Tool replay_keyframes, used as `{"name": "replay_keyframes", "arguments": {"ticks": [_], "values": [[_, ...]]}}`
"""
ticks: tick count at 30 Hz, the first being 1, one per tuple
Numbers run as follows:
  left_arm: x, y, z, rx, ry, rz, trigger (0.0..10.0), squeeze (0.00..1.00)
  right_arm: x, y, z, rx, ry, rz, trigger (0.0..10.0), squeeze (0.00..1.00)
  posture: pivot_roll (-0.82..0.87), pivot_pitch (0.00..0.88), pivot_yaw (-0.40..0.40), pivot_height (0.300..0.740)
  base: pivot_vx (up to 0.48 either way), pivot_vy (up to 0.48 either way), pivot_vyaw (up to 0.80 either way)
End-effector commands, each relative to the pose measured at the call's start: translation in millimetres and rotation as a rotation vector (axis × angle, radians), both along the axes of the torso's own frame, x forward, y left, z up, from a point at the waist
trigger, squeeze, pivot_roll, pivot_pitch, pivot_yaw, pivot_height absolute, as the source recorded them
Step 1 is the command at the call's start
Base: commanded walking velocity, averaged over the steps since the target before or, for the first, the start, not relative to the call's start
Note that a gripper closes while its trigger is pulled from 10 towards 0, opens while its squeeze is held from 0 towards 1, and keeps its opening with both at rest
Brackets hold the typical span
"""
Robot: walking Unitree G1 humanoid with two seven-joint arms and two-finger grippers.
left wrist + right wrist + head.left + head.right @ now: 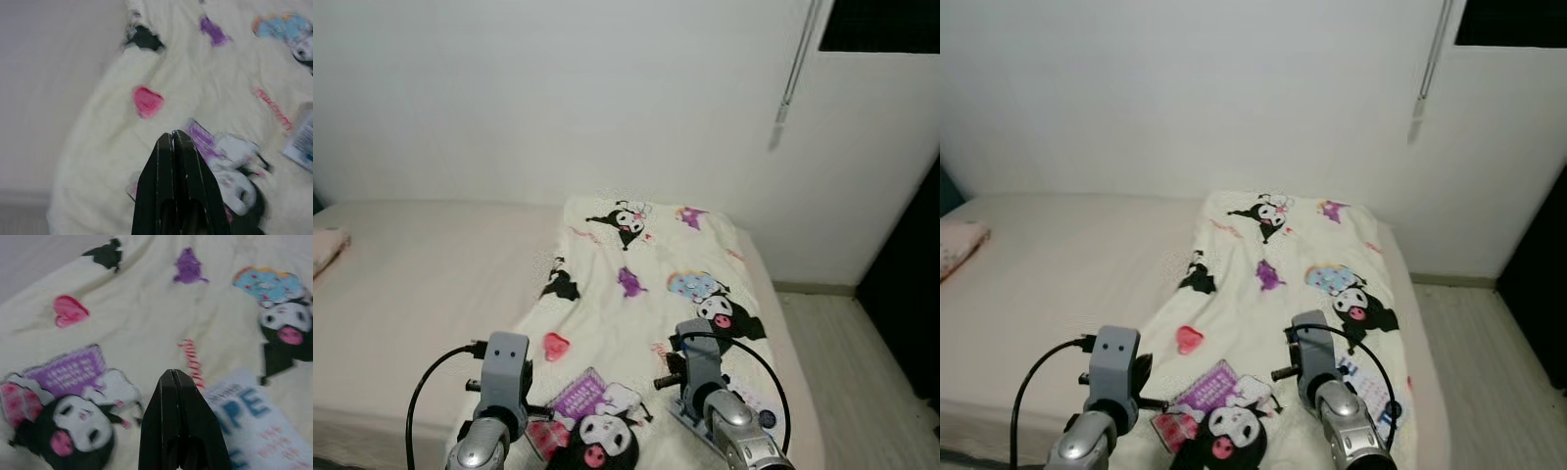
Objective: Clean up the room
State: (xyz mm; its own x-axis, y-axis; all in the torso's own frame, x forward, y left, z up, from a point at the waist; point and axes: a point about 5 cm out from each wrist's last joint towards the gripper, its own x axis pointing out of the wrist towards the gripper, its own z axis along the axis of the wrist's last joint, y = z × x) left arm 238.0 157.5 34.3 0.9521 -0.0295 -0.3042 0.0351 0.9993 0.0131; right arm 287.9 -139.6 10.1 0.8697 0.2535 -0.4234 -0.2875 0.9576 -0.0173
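One cream blanket (636, 313) (printed with black cartoon figures, one pink heart (555, 345) and one purple panel) lies spread down the right part of one bed (421, 284), its far edge against the white wall (558, 88). Two pincers are raised over its near end: the left pincer (172, 142) has its fingers pressed together, and the right pincer (171, 378) likewise, neither holding anything. One pink pillow (325, 247) lies at the bed's left edge.

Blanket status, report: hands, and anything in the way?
Both hands shut, empty: left hand, right hand, over the blanket. Blanket spread on the bed. Pillow at bed's far left.
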Motion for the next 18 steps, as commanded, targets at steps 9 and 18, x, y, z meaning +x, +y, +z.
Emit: {"name": "replay_keyframes", "arguments": {"ticks": [9,18], "values": [[1.3,5.6,-0.1,-0.010,0.005,0.020,10.0,0.00,-0.2,1.9,0.7,0.016,0.004,-0.001,10.0,0.00,-0.08,0.000,0.011,0.740,0.000,0.480,0.00],[3.0,1.9,-1.5,0.016,0.014,0.005,10.0,0.00,-0.2,0.5,0.4,0.015,0.002,-0.004,10.0,0.00,-0.08,0.000,0.014,0.740,0.000,0.000,0.00]]}}
